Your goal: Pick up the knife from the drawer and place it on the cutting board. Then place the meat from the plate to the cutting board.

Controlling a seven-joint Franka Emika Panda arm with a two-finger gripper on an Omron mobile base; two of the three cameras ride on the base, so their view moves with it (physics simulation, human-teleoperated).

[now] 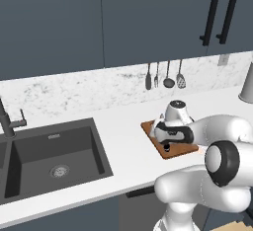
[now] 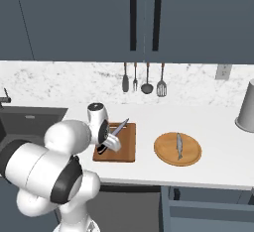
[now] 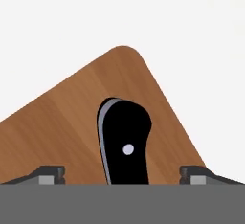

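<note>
Two claw point(image 3: 122, 177) fingers spread, straddling knife point(image 3: 125, 144) handle.

The arm reaches forward and bends down, its gripper point(image 3: 122, 174) pointing downward with jaws spread wide apart.

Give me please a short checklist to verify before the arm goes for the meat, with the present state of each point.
1. Knife is over the cutting board: ok, the black handle lies against the wood in the hand view.
2. Gripper has let go: ok, both fingertips stand wide apart, clear of the handle.
3. Knife lies flat and settled: cannot tell, in the right base view the blade points up at a slant.
4. Meat is on the plate: ok, it lies near the middle.
5. Free room on the board for the meat: ok, its right half is bare.
6. Path from board to plate: ok, bare counter between them.
</note>
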